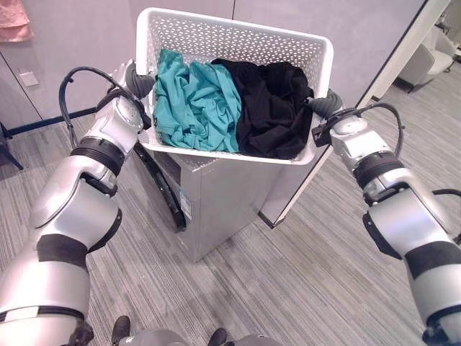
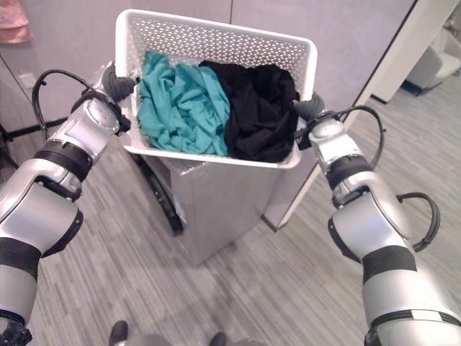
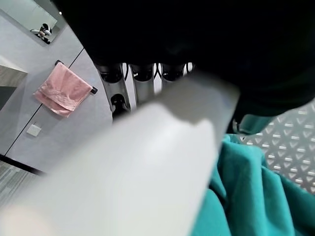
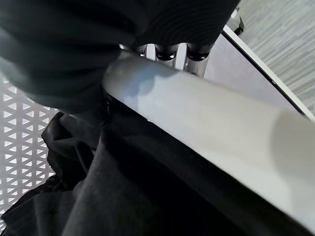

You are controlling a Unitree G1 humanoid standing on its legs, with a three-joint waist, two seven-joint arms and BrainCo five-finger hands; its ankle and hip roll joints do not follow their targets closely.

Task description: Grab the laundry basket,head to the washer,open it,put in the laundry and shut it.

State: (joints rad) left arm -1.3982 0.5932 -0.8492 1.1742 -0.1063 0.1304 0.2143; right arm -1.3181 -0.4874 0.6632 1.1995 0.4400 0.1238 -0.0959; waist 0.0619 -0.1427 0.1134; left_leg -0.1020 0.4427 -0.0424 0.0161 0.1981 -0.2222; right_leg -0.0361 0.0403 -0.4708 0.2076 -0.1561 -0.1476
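The laundry basket [image 1: 238,43] hangs above the closed silver washer [image 1: 216,202], our left hand [image 1: 137,78] and right hand [image 1: 325,104] curled over its side rims, teal cloth [image 1: 194,101] and black cloth [image 1: 274,104] inside; opening, loading, shutting remain.

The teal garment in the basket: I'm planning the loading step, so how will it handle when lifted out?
The teal garment lies crumpled in folds, so it is probably floppy and light. It touches the black garment in the basket, so they might drag together.
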